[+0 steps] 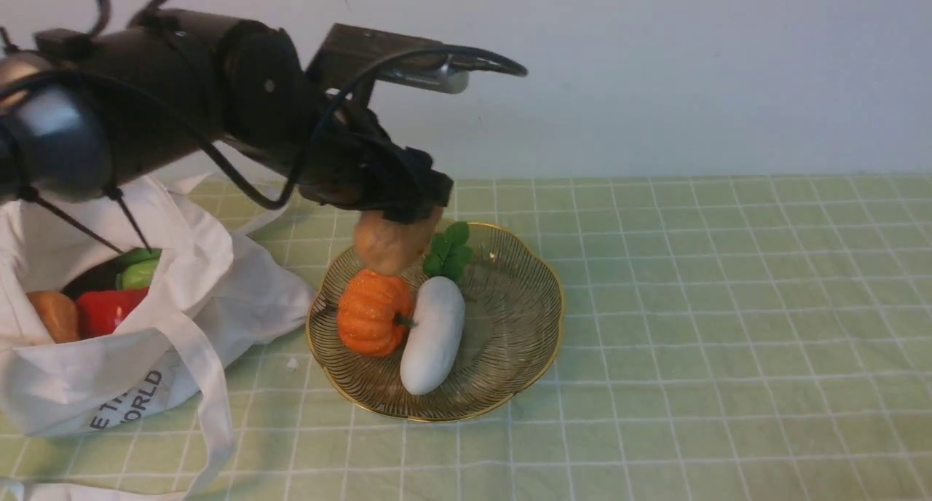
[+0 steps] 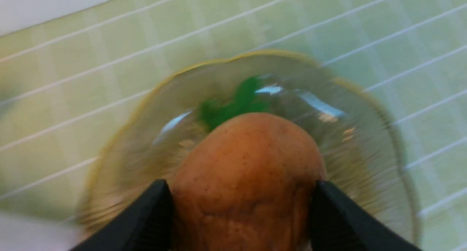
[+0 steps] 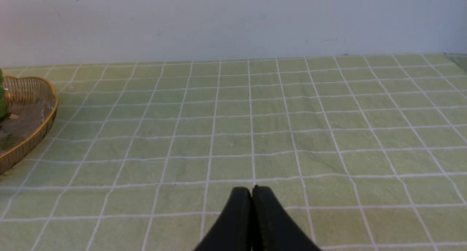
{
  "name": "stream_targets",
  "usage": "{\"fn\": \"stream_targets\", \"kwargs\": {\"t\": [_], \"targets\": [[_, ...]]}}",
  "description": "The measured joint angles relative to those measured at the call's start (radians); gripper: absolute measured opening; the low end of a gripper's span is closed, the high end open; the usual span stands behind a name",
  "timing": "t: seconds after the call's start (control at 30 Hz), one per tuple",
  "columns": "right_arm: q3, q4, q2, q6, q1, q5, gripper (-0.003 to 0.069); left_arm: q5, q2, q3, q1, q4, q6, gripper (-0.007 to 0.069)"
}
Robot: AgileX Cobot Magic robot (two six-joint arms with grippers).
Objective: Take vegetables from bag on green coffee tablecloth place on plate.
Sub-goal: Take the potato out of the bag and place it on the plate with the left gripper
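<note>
**Fig.** Front + 2 wrist views. L arm (image 1: 182, 86) brings 1 veg over the plate.

**Risks, largest item first.**
- Bag (image 1: 218, 282): soft white cloth, slumped open to the L of the L hand (image 1: 404, 206). It holds a red pepper (image 1: 105, 308), an orange-brown lump (image 1: 54, 315) and green pieces (image 1: 138, 271). 1 strap (image 1: 211, 406) lies loose on the desk toward the front edge. A low return pass could prob. snag it and drag the bag.
- Plate (image 1: 557, 297): ribbed clear glass w/ a gold rim, directly below the L hand. It looks light, so a hard drop may shift it. It carries 2 items: an orange pumpkin (image 1: 371, 312) under the hand, and a white radish (image 1: 433, 337) w/ green leaf (image 1: 448, 253) touching the pumpkin's R side.
- Potato (image 1: 386, 246): clamped between the 2 black fingers (image 2: 146, 218) of the L hand, right over the pumpkin. Contact cannot be told. Released here, it would likely land on the pumpkin's rounded top. It could then roll, knock the radish or clear the low wavy rim. Bare glass lies to the hand's R, past the radish, and a shift that way looks safer. The L wrist view is blurred, so clearance cannot be read.
- R hand (image 3: 252, 196): fingers pressed together, empty, low over bare cloth well to the R of the plate. No conflict w/ the L arm.

**Surface & room.**
- Green coffee tablecloth (image 1: 728, 304): pale green w/ white grid, flat, covers the desk. Nothing on it would stop a rolling veg.
- Wall (image 1: 692, 71): plain, pale, beyond both hands.
</note>
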Motion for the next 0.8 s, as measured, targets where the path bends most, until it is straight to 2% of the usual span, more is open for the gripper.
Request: {"fn": "stream_targets", "kwargs": {"t": [0.2,0.57,0.63,0.73,0.8], "targets": [[0.000,0.000,0.000,0.000,0.000,0.000,-0.0015,-0.136,0.105,0.000,-0.094,-0.070,0.006,0.0429],[0.000,0.000,0.000,0.000,0.000,0.000,-0.0015,-0.180,0.188,0.000,-0.107,-0.066,0.028,0.0432],[0.000,0.000,0.000,0.000,0.000,0.000,-0.0015,-0.181,0.188,0.000,-0.107,-0.066,0.027,0.0463],[0.000,0.000,0.000,0.000,0.000,0.000,-0.0015,-0.167,0.187,0.000,-0.107,-0.066,0.027,0.0591],[0.000,0.000,0.000,0.000,0.000,0.000,-0.0015,-0.144,0.181,0.000,-0.107,-0.066,0.027,0.0633]]}}
